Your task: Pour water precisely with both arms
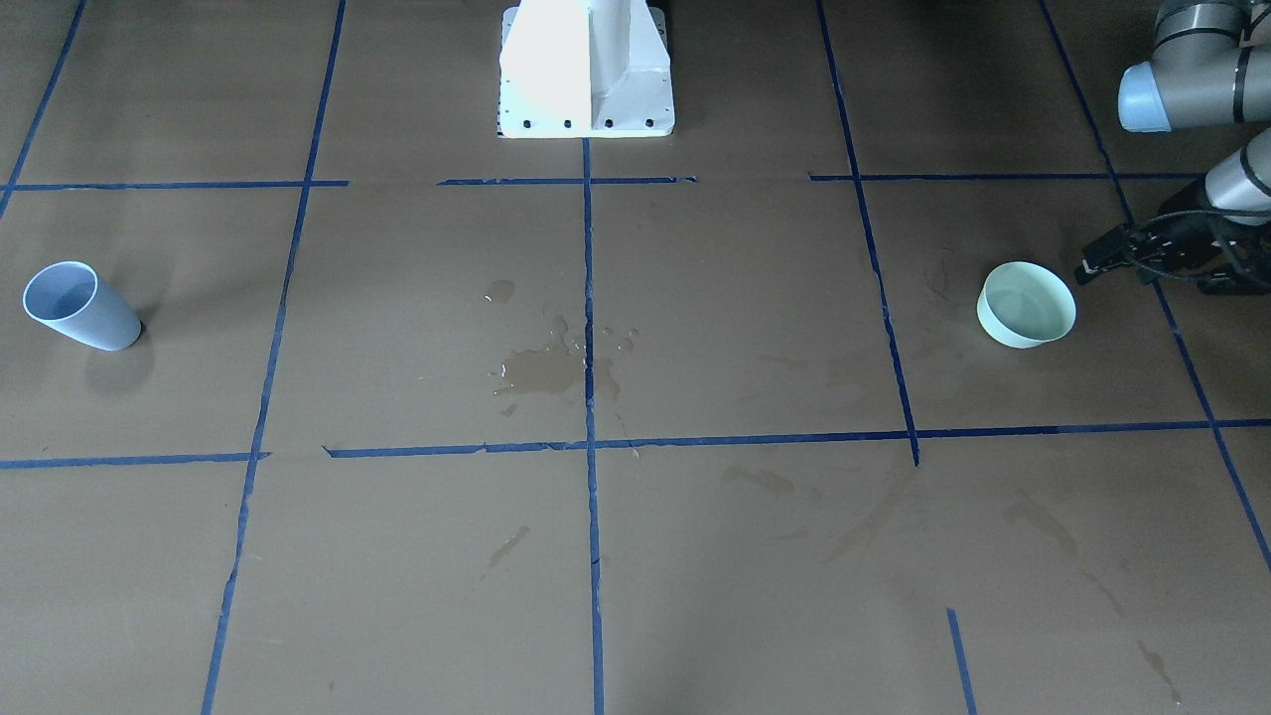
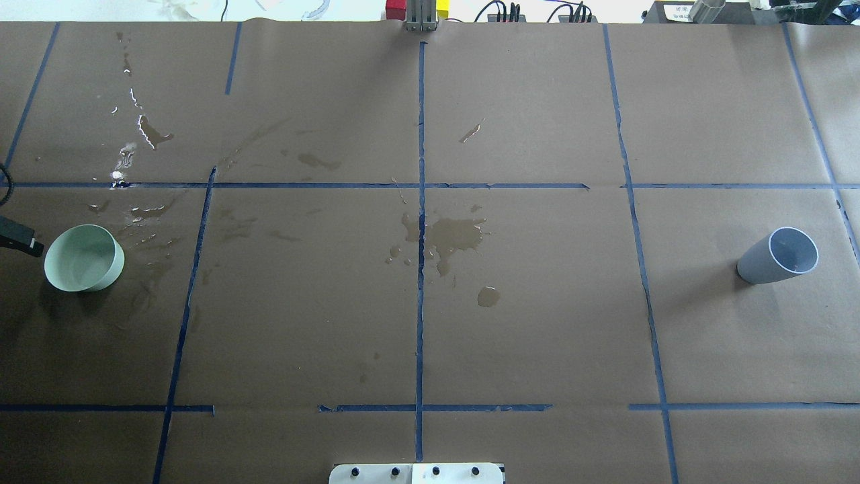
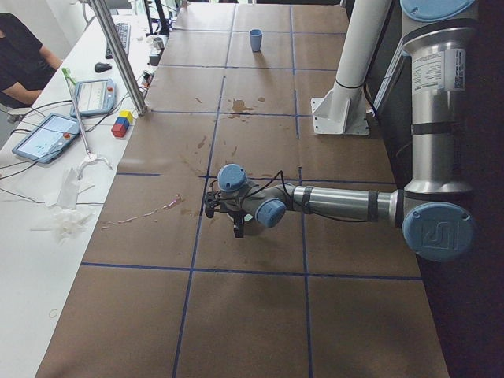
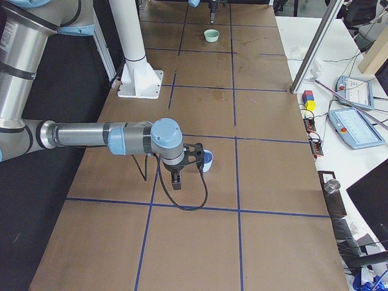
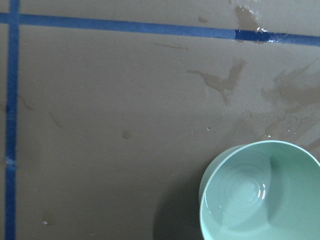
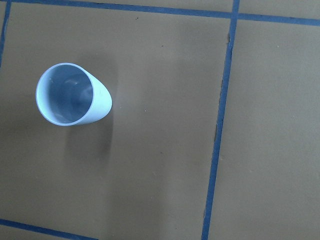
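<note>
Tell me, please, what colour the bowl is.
The bowl is pale mint green, clearest in the left wrist view.

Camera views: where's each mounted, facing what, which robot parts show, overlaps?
Front-facing: across table, facing white pedestal; left gripper by pale green round bowl.
Overhead: behind pedestal, looking forward-down; pedestal base, left gripper.
Exterior left: table end; left arm near.
Exterior right: opposite end; right arm near.
Left wrist: above bowl; no body.
Right wrist: above blue-grey plastic cup; no body.
Shared: first two show bowl, cup.
</note>
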You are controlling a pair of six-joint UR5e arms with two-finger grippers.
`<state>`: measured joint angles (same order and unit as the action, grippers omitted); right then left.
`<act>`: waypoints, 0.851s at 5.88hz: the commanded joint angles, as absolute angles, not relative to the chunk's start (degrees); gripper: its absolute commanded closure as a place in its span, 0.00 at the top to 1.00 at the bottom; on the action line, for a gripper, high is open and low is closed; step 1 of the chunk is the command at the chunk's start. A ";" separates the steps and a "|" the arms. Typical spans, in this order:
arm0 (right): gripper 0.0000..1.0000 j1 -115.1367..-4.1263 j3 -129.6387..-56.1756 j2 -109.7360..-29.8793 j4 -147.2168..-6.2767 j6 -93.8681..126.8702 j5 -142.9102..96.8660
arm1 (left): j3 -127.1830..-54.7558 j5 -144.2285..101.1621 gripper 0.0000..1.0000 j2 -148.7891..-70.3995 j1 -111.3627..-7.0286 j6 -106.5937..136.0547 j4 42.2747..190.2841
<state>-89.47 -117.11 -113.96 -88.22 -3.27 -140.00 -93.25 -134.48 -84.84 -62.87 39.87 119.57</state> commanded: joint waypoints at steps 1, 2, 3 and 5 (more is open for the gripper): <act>1.00 -89.47 -116.98 -113.99 -88.07 -3.43 -140.01 | -90.97 -133.86 1.00 -86.74 -60.82 40.69 120.06; 1.00 -89.47 -116.98 -113.99 -88.07 -3.51 -140.01 | -90.44 -133.86 1.00 -87.36 -60.04 40.69 120.06; 1.00 -89.47 -116.29 -113.99 -88.07 -3.43 -139.75 | -89.57 -133.86 1.00 -87.71 -59.33 40.69 120.06; 1.00 -89.47 -115.93 -113.91 -87.98 -3.95 -139.66 | -88.86 -133.94 0.58 -88.42 -59.24 40.69 120.06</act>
<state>-89.47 -116.05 -113.93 -88.00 -3.75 -139.78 -89.09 -133.88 -88.22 -59.36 40.69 120.06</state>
